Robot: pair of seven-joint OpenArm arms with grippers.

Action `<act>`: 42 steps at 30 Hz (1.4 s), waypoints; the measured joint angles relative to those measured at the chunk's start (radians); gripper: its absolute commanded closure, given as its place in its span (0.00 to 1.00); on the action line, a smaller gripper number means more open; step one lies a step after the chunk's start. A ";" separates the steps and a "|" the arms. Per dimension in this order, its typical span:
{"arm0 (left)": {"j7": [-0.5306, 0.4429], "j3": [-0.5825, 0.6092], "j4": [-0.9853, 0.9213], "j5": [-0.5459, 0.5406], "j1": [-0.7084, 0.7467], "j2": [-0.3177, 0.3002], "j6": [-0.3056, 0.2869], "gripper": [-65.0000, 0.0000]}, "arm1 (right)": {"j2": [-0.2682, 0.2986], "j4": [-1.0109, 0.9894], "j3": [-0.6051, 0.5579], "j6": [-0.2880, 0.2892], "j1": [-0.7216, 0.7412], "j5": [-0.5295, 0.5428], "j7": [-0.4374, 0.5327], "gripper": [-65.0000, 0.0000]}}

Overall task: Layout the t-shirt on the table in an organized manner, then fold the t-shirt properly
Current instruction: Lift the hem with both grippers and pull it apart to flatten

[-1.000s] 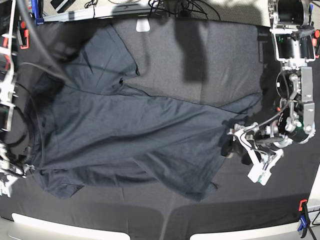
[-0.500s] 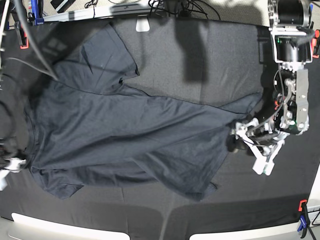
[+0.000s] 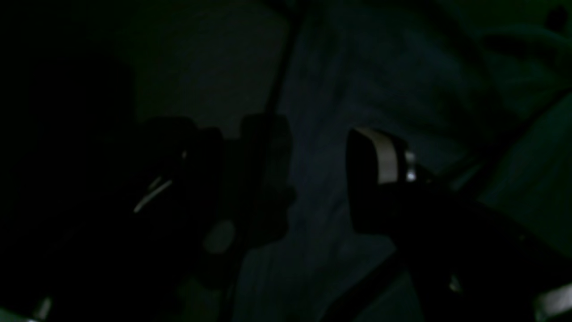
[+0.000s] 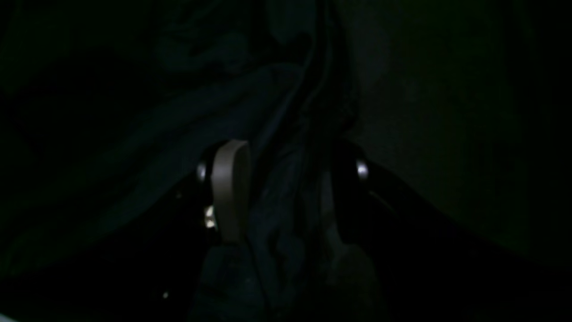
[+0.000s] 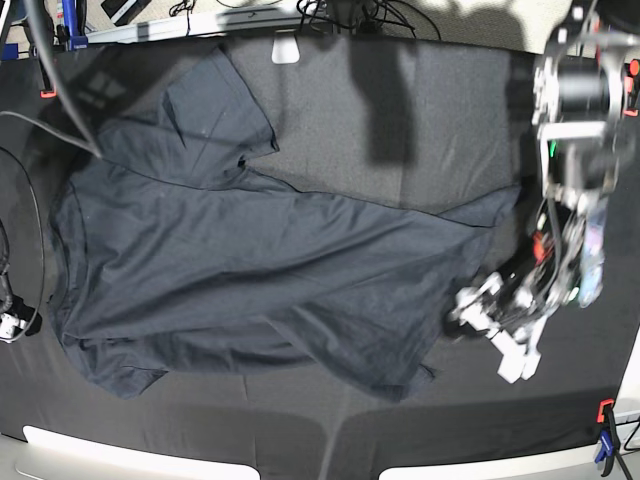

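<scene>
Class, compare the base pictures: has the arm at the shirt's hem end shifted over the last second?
Yes. The left gripper has dropped toward the near table edge, closer to the red clamp.

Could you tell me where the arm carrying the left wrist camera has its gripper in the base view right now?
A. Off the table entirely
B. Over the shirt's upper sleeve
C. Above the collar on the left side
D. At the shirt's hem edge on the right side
D: the left gripper sits at the right-hand hem edge of the t-shirt, low over the table, jaws apart.
</scene>
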 measured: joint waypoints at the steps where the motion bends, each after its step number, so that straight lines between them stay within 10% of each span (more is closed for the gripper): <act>1: -0.033 0.000 -0.046 0.027 -0.029 0.011 0.000 0.39 | 0.000 0.000 0.000 0.000 0.000 -0.001 -0.002 0.58; 7: -0.218 -0.004 -0.300 0.229 -0.165 0.090 0.002 0.39 | -0.002 0.000 0.000 0.000 0.000 -0.002 -0.008 0.58; 11: -0.358 -0.004 -0.458 0.310 -0.222 0.124 0.166 0.39 | -0.002 0.000 0.000 0.000 0.000 -0.001 -0.010 0.58; 21: -0.368 -0.004 -0.565 0.341 -0.233 0.121 0.167 0.39 | 0.018 0.000 0.000 0.000 0.000 0.077 -0.040 0.58; 26: -0.275 -0.004 -0.564 0.306 -0.233 0.113 -0.032 0.39 | 0.025 0.000 0.000 0.000 0.000 0.103 -0.047 0.58; 30: -0.249 -0.004 -0.565 0.258 -0.233 0.140 -0.081 0.41 | 0.031 0.000 0.000 0.000 0.000 0.104 -0.047 0.58; 36: -0.248 -0.004 -0.568 0.263 -0.227 0.150 -0.082 1.00 | 0.051 0.000 0.000 0.000 0.000 0.103 -0.050 0.58; 39: -0.286 -0.004 -0.571 0.264 -0.221 0.127 -0.073 1.00 | 0.063 0.000 0.000 0.000 0.000 0.102 -0.051 0.58; 42: -0.309 -0.004 -0.571 0.257 -0.223 0.089 0.100 1.00 | 0.079 0.004 -0.001 0.035 0.000 0.107 -0.069 0.58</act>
